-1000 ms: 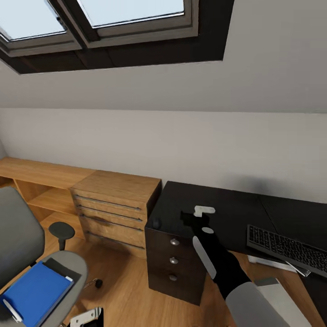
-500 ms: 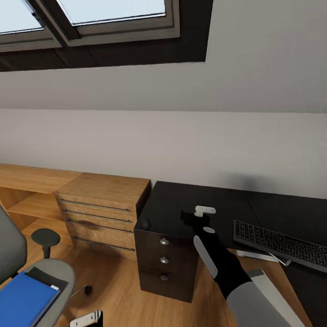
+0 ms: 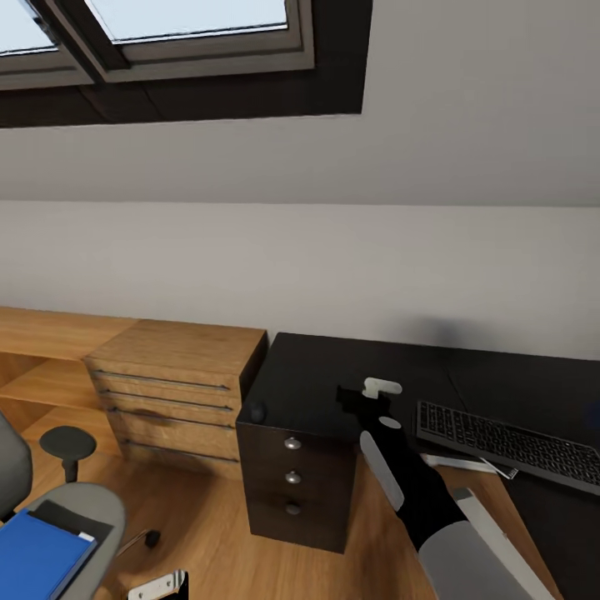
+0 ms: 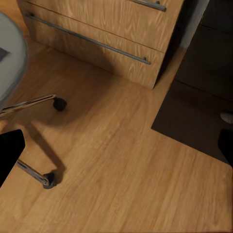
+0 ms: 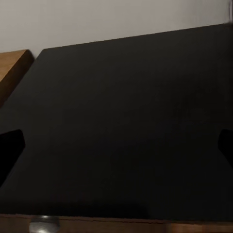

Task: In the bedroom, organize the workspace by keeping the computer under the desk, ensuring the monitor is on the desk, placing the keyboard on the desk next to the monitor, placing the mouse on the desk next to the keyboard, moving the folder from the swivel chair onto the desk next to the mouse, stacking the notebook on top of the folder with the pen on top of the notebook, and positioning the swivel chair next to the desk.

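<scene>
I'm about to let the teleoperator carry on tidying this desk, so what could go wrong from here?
1. The mouse sits at the desk's left front corner; a sweep of the right arm could knock it off.
2. The keyboard sits near the front edge, so a nudge may push it off.
3. The folder lies on the swivel chair, which may roll on its casters during a reach.

You've got 1 desk (image 3: 333,375) w/ 3 drawers, 3 knobs (image 3: 292,443). 1 keyboard (image 3: 508,446) on it, 1 mouse (image 3: 257,412) at its left corner. 1 wooden chest (image 3: 171,375) w/ 4 handle bars visible. 1 chair (image 3: 62,517), 1 armrest (image 3: 67,440) in sight, 1 blue folder (image 3: 37,554) on the seat. 2 casters (image 4: 59,103) visible in left wrist view. 2 roof window panes (image 3: 183,17) up top
</scene>
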Controlling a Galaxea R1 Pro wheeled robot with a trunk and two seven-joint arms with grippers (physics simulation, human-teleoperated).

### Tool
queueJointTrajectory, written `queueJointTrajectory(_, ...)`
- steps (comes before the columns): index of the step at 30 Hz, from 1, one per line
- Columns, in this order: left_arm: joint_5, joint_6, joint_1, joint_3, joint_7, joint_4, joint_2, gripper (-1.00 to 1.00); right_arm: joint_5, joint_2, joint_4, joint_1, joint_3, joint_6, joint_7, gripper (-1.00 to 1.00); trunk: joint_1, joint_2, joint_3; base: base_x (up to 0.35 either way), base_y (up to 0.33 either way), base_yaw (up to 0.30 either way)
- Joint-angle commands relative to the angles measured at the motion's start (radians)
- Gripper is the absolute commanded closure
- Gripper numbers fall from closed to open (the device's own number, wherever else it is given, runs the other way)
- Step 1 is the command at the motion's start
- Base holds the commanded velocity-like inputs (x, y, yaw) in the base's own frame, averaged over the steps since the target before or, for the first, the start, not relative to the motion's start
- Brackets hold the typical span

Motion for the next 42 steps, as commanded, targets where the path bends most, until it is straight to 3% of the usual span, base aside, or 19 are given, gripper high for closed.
queueJointTrajectory(1,0.01,-0.006,0.0,-0.004,0.005,-0.001,0.001,-1.0,-0.008,0.0,-0.001,-0.001,0.003,0.003,-0.008,-1.0,0.0,-0.001,-0.001,0.0,0.0,-0.253)
queueJointTrajectory(42,0.011,-0.006,0.0,-0.004,0.005,-0.001,0.001,-1.0,-0.006,-0.001,0.001,0.0,0.002,0.002,-0.006,-1.0,0.0,-0.001,-0.001,0.0,0.0,-0.264)
